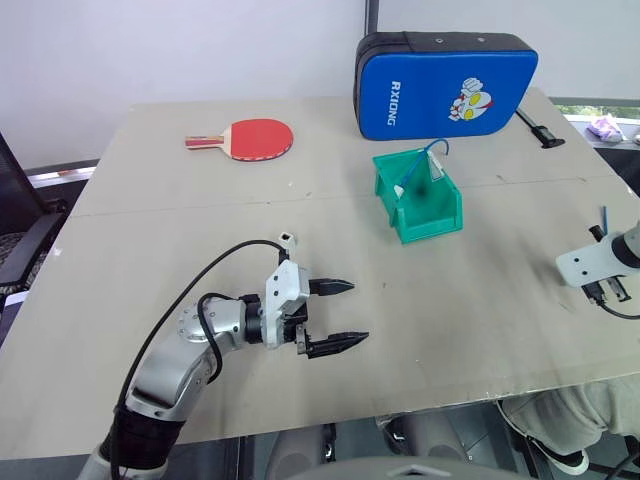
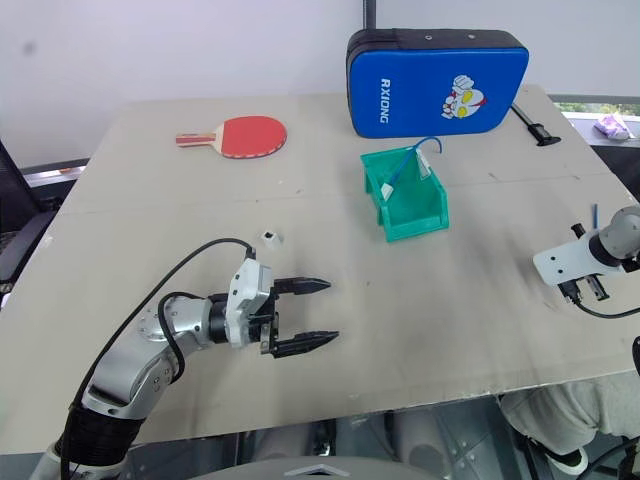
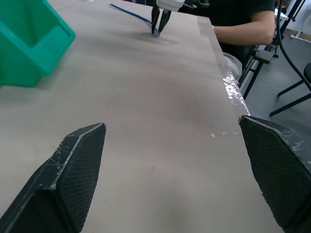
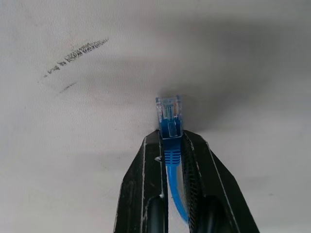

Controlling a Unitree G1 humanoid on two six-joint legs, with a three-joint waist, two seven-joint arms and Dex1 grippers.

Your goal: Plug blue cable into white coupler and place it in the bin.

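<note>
The bin stood mid-table. Well right of it, the right gripper was clenched on the blue cable behind its plug, leaving the plug free for mating. Left of the bin, the left gripper hung released beside the white coupler.

A pale beige desk with a seam line across its top stands before a plain white wall, under even light. A red table-tennis paddle and a blue padded case lie at the far side. Beyond the right edge, grey floor, black chair legs and a seated person.
</note>
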